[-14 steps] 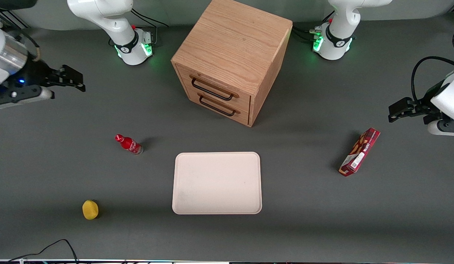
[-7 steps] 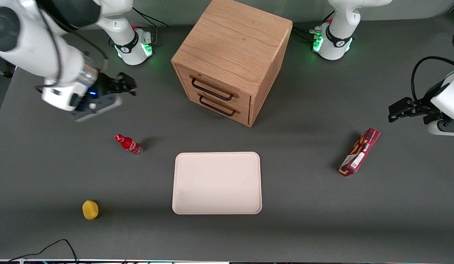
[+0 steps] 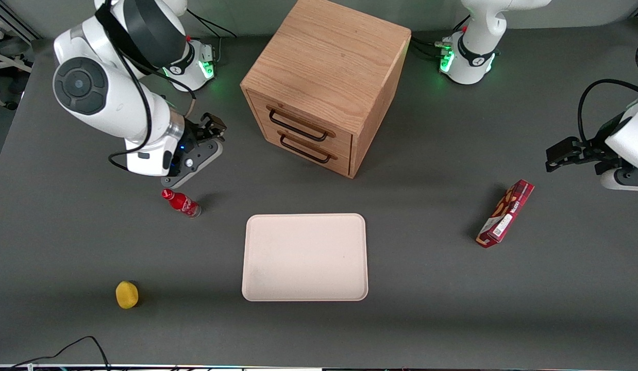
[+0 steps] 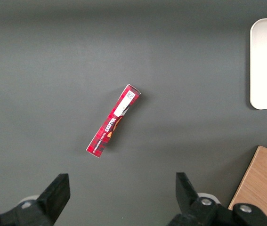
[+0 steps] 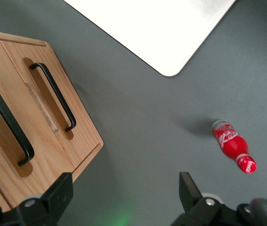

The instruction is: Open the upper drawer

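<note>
Gripper [image 3: 212, 125] hovers with jaws spread wide, empty, at the frame's upper left; the upper drawer [image 3: 298, 122] and its slanting handle [image 3: 297, 126] lie toward frame centre.

Coca-Cola txt legible on bottle, box [image 4: 113, 121] print hard to read

White rounded arm casing is showing a black band and cable; gripper [image 3: 214, 125] is showing black fingers.
</note>
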Controlling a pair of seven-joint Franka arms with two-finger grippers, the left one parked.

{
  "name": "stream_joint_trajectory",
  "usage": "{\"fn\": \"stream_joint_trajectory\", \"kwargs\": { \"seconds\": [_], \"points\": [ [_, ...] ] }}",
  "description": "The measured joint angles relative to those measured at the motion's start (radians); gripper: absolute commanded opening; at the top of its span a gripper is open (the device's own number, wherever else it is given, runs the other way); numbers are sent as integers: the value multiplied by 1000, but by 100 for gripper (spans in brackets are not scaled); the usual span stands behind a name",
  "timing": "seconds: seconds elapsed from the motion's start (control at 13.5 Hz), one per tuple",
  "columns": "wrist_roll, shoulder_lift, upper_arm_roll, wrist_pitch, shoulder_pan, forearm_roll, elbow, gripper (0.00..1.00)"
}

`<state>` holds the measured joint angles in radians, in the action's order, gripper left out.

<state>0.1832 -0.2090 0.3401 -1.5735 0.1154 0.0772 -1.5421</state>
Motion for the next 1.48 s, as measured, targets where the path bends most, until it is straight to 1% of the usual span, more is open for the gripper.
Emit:
{"fn": "stream_joint_trajectory", "kwargs": {
  "seconds": [0.3, 0.59, 0.81, 0.96, 1.26, 1.48],
  "points": [
    [6, -51, 40, -65, 2, 0, 6, 100],
    [22, -89, 52, -98, 39, 0, 18, 100],
    [80, -95, 62, -128, 47, 1, 22, 100],
    [88, -104, 75, -150, 64, 1, 23, 100],
    [94, -131, 106, -207, 101, 1, 22, 100],
    [125, -161, 113, -253, 118, 1, 22, 100]
  ]
}}
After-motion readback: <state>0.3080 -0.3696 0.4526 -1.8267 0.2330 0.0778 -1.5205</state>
